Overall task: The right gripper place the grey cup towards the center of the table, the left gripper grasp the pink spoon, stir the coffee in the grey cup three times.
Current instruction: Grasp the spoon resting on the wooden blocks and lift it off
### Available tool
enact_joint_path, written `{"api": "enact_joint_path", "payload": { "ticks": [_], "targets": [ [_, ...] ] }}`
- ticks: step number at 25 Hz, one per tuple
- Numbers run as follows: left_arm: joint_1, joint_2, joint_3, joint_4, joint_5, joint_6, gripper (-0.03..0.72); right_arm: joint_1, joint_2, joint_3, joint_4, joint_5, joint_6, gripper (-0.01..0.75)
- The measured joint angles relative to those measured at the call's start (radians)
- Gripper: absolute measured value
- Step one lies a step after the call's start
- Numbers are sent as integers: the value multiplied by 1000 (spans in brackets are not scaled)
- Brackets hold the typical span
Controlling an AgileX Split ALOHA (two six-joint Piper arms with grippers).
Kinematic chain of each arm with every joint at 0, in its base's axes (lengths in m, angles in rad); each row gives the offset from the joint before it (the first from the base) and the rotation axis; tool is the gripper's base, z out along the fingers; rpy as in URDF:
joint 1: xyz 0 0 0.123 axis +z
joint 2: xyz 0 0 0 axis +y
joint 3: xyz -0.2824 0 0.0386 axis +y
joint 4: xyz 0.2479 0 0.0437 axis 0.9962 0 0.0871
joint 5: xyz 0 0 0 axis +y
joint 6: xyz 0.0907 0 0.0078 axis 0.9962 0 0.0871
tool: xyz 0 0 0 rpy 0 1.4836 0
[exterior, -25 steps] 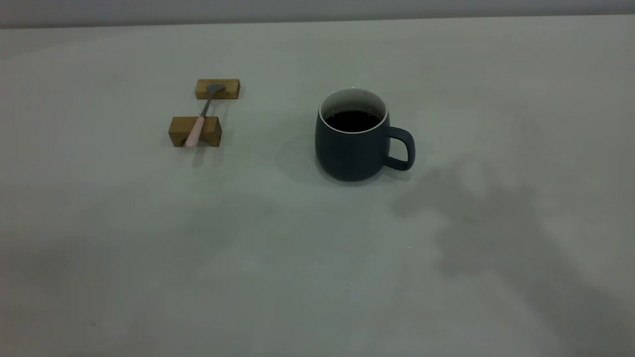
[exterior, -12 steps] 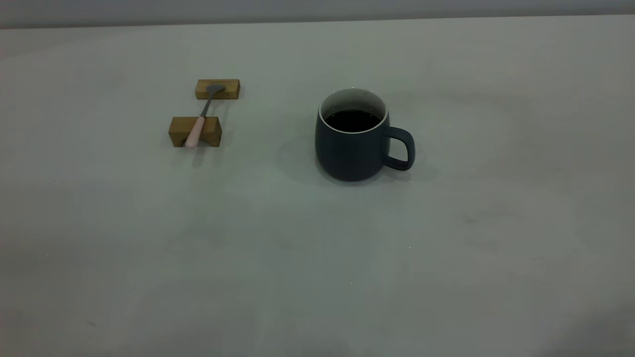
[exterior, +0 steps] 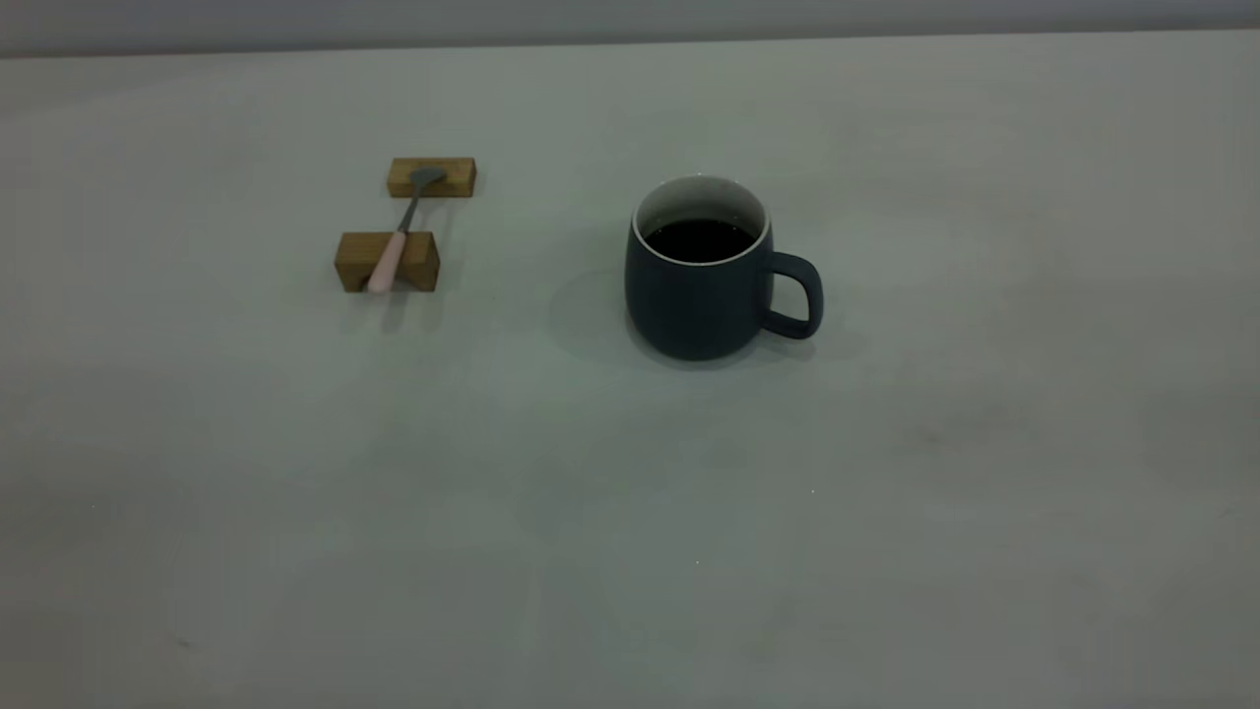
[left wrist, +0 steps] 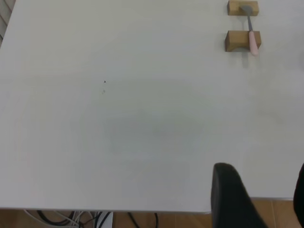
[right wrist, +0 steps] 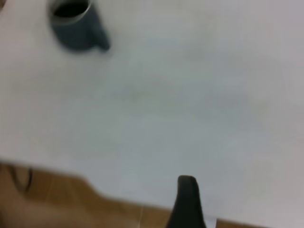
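The broad shadow that lay on the right of the table (exterior: 630, 551) a second ago has gone, while nothing else has shifted. Both arms hang back over the table's near edge: the left gripper (left wrist: 263, 173) is spread and empty, and the right gripper (right wrist: 187, 186) is fully open and empty too. Beyond, the grey cup (exterior: 694, 295) of coffee (exterior: 701, 239) sits mid-table, its handle towards the right arm for grasping, we judge. Farther left, the pink spoon (exterior: 394, 246) bridges two wooden blocks (exterior: 413, 261), its handle raised for pinching.
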Motion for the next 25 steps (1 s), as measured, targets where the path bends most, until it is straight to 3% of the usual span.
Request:
{"api": "enact_joint_path", "payload": {
  "ticks": [6,18,25],
  "targets": [
    [0,0,0,0,0,0,402,-70,-84,77,2,-51,3,663],
    [0,0,0,0,0,0,402,-72,-142,86,-13,-60,6,645],
    [0,0,0,0,0,0,402,-72,-142,86,-13,-60,6,558]
  ]
}}
